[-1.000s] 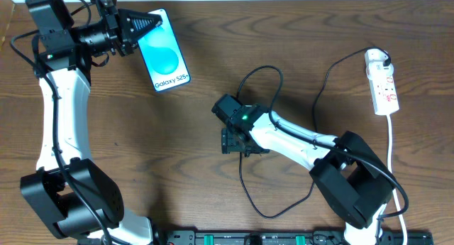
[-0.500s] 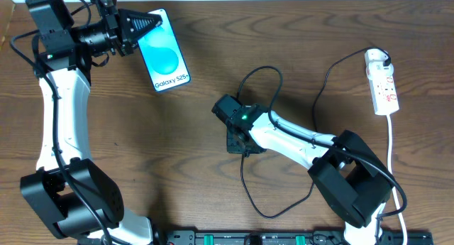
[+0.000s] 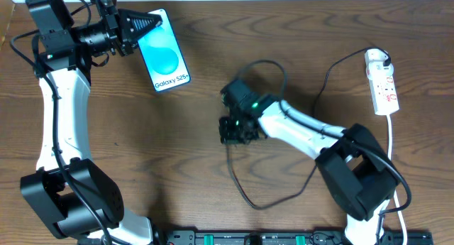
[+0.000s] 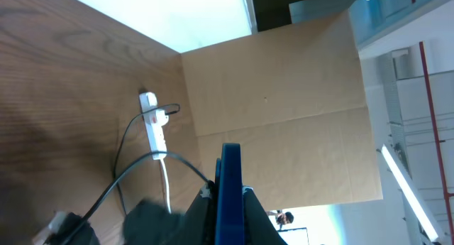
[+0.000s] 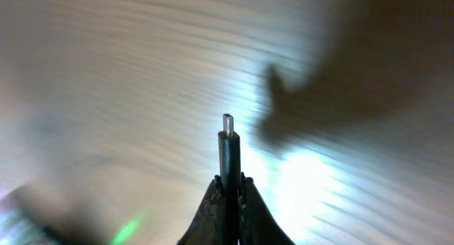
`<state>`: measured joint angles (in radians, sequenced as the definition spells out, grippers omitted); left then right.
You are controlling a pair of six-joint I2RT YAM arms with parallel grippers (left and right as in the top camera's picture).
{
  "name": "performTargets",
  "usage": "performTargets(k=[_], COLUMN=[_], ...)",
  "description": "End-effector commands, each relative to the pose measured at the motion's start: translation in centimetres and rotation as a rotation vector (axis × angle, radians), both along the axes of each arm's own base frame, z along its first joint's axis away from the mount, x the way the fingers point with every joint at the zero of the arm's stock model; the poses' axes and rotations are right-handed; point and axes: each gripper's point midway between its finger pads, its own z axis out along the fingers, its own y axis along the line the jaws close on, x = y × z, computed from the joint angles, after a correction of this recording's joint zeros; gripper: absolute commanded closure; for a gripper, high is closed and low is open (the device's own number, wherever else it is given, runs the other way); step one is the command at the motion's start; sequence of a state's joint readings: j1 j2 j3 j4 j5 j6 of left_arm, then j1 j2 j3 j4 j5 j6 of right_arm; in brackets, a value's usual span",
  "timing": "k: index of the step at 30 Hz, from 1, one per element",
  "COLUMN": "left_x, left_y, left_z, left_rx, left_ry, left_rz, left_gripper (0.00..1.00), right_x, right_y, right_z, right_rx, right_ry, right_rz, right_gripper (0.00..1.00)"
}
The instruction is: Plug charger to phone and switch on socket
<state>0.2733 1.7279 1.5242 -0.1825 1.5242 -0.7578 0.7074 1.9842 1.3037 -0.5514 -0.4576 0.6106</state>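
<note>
The long thin black charger's small plug tip (image 5: 228,140) pokes from the clamped right gripper (image 5: 228,181) mid-table (wood beneath blurred). The left gripper (image 3: 156,23) grasps the slim cyan-screened phone (image 3: 167,60) far-left; the white power strip (image 3: 381,83) lies far-right.

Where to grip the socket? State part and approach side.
Grip the socket across its narrow width at mid-length, coming down from above. It lies flat on the table, long and slim; a plug fills its far end, the white cord leaves the near end.
</note>
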Motion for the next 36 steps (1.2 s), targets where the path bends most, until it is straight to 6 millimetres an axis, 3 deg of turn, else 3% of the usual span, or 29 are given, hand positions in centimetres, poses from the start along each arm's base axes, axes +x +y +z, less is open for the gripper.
performTargets(k=[1,2,4,12,23,36], left_x=[0.1,0.5,0.8,2.1,3.9,4.2], left_y=[0.3,0.6,0.9,1.8,3.5,4.6], left_z=[0.1,0.2,0.8,2.8,3.1,5.1], left_rx=[-0.008,-0.008,-0.011,-0.028,-0.018,-0.042], left_ry=[0.021,0.036,0.024,0.006,-0.014,-0.066], left_rz=[0.011,0.035,0.044,0.112,0.241,0.276], left_gripper=[0.92,0.93,0.93,0.93,0.93,0.93], right_x=[-1.7,-1.3,-0.8,-0.6,0.3,2.3], right_y=[4.0,4.3,4.3,4.4,4.9,4.7], right_z=[7.7,10.0,12.5,17.4,20.7,25.8], right_rx=[0.532,0.667,0.797,1.002,1.056,1.131], right_ry=[0.072,0.063,0.048,-0.001,-0.058,-0.139], right_rz=[0.290,0.338,0.384,0.517,0.540,0.432], right_gripper=[0.99,0.99,0.99,0.99,0.99,0.99])
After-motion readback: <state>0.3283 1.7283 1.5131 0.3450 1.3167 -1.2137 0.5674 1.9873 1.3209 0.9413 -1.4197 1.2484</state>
